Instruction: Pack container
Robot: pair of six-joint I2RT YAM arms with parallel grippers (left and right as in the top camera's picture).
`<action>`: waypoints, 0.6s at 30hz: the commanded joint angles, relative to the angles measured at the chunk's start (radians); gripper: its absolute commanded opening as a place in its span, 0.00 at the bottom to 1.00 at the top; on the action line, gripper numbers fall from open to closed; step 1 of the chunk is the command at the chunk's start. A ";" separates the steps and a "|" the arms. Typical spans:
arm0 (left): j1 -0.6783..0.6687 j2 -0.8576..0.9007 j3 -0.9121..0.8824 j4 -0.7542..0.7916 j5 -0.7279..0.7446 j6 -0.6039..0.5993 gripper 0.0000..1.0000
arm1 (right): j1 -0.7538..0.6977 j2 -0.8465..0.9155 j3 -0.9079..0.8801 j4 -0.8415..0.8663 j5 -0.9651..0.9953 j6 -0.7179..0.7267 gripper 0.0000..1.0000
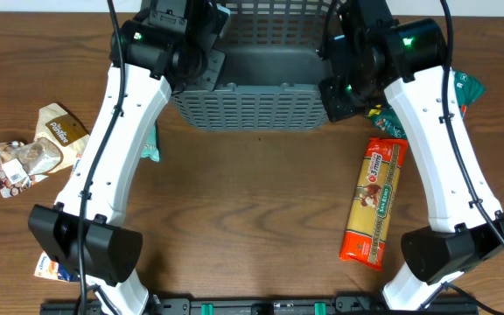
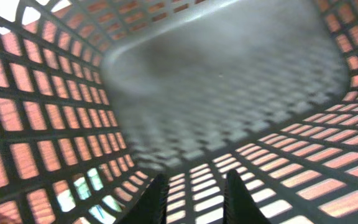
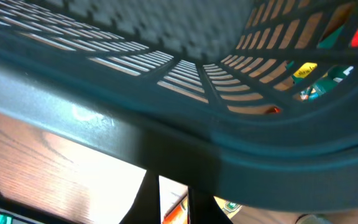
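The container [image 1: 252, 105], a large dark grey lattice basket, stands upright at the back middle of the table. In the left wrist view its solid bottom [image 2: 229, 81] and slotted walls fill the picture, with nothing lying inside. My left gripper [image 2: 196, 177] is inside the basket. Its jaws are slightly apart, and only lattice shows between them. My right gripper [image 3: 173, 180] meets the thick rim [image 3: 166, 137] from below at the basket's right front corner [image 1: 335, 92]. Its fingertips run into the rim, still apart.
A long orange pasta packet [image 1: 374, 203] lies at the right. A green packet [image 1: 466, 87] sits by the right arm. A brown packet [image 1: 59, 127] and a snack bag [image 1: 20, 164] lie at the left, a teal packet [image 1: 153, 144] by the left arm.
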 commanded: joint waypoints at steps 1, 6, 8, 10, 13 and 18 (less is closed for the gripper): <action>-0.003 -0.013 0.001 -0.010 -0.077 0.002 0.25 | -0.010 -0.002 -0.005 -0.014 -0.043 -0.008 0.01; -0.003 -0.066 0.002 -0.005 -0.079 0.004 0.53 | -0.010 -0.031 -0.003 -0.063 -0.107 -0.007 0.22; -0.003 -0.095 0.002 -0.005 -0.079 0.005 0.64 | -0.008 -0.056 -0.003 -0.079 -0.107 -0.007 0.36; -0.003 -0.132 0.002 -0.005 -0.078 0.005 0.68 | -0.007 -0.089 -0.003 -0.085 -0.108 -0.006 0.45; -0.003 -0.193 0.002 -0.007 -0.079 0.005 0.82 | -0.006 -0.156 -0.003 -0.085 -0.110 0.001 0.64; -0.002 -0.304 0.002 -0.062 -0.149 -0.013 0.99 | -0.006 -0.281 -0.003 -0.056 -0.106 -0.005 0.99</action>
